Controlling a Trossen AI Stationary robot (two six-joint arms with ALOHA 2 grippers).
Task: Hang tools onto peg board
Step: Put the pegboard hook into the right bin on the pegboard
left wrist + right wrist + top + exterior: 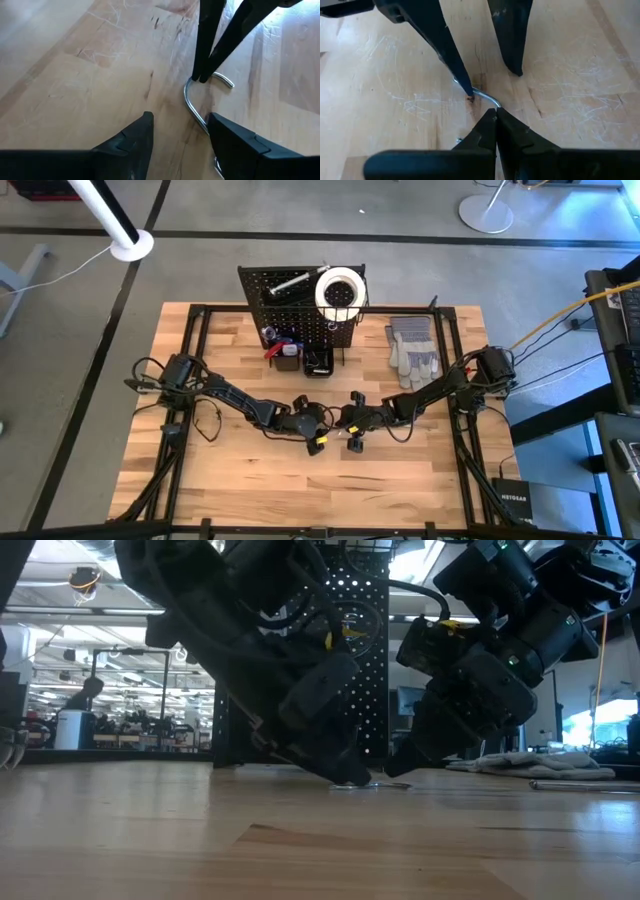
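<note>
while both grippers crowd hook [192, 102] (mid-table), back edge occupied.

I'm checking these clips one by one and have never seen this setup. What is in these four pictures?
Two dark jointed robot arms work at a pale wooden table. One camera looks down from above, one sits at tabletop level, and one rides on each wrist. At the back stands an upright black perforated peg board carrying a white tape roll; grey work gloves lie beside it. Mid-table, the right tool is pinched shut on a bent silver metal hook, while the left tool stands open around it.
</note>
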